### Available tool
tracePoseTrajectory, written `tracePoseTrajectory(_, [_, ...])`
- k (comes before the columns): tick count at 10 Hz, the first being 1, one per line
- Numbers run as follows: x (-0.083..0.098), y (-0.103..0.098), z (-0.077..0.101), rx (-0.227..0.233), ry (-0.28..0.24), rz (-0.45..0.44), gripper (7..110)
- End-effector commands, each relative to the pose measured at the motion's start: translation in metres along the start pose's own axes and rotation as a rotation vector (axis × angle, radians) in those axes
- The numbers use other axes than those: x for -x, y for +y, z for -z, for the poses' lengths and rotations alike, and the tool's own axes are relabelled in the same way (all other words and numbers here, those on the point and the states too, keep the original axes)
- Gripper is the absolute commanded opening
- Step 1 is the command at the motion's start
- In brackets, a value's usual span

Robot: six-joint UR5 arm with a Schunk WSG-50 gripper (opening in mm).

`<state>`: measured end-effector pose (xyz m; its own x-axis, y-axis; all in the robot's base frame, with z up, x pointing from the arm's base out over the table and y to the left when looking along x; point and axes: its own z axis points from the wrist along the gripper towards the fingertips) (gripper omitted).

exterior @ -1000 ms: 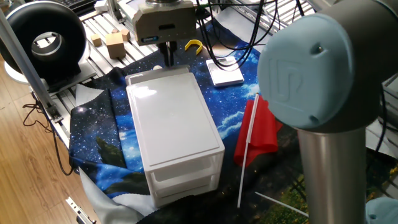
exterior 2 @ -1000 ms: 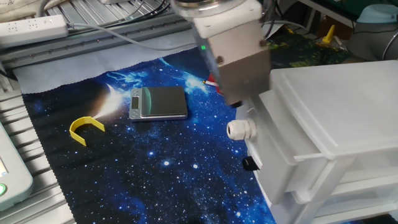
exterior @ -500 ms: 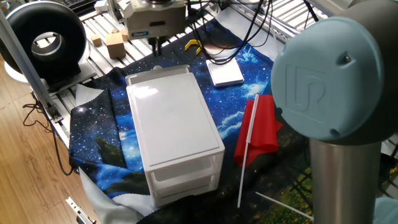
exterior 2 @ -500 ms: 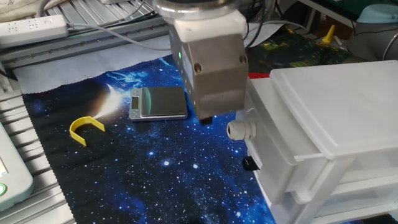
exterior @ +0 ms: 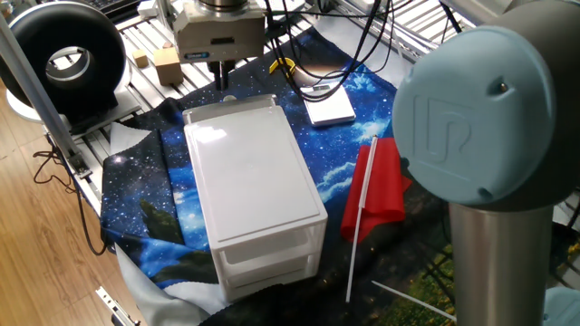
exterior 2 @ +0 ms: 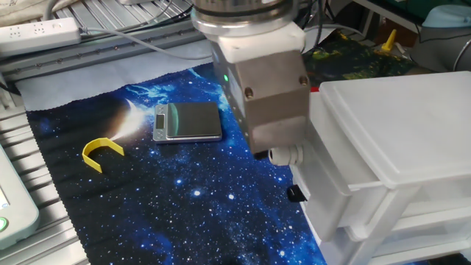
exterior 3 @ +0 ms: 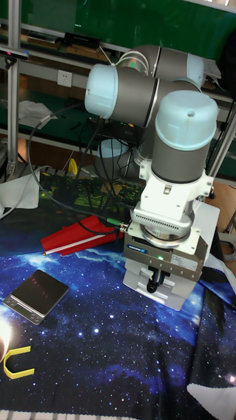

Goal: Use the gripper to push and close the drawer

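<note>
The small white cabinet (exterior: 258, 186) lies on the starry cloth. Its uppermost drawer (exterior: 230, 108) shows a thin rim sticking slightly out at the far end. In the other fixed view the drawer (exterior 2: 324, 173) front carries a white knob (exterior 2: 284, 154). My gripper (exterior: 220, 74) hangs just beyond that end, a little left of the cabinet's middle. Its boxy head stands right beside the drawer front, with the dark fingertips (exterior 2: 259, 153) next to the knob. The fingers look pressed together with nothing held. In the tall view the gripper (exterior 3: 152, 283) hides most of the drawer (exterior 3: 176, 296).
A flat scale (exterior 2: 188, 121) and a yellow clip (exterior 2: 101, 151) lie on the cloth left of the gripper. A red flag on a white stick (exterior: 376, 186) lies beside the cabinet. Wooden blocks (exterior: 168, 63) and a black ring (exterior: 68, 54) sit at the back left. The lower drawer has a black knob (exterior 2: 296, 193).
The gripper backed off sideways from the drawer front, then came back closer beside the knob. The drawer shows no visible shift.
</note>
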<state>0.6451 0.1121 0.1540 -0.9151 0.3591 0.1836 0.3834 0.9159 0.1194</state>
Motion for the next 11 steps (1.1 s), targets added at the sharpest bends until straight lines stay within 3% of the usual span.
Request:
tracePoseTrajectory(1, [-0.016,0.005,-0.006,0.005,0.056,-0.014,7])
tracePoseTrajectory(2, [-0.012,0.001,-0.012,-0.016,0.043,-0.012,7])
tracePoseTrajectory(4, [0.005,0.003,-0.015,-0.012,-0.028,-0.012,7])
tracePoseTrajectory(7, [0.015,0.007,-0.001,-0.001,-0.057,-0.006,7])
tracePoseTrajectory(11, [0.021,0.007,-0.009,0.000,-0.086,0.009,7])
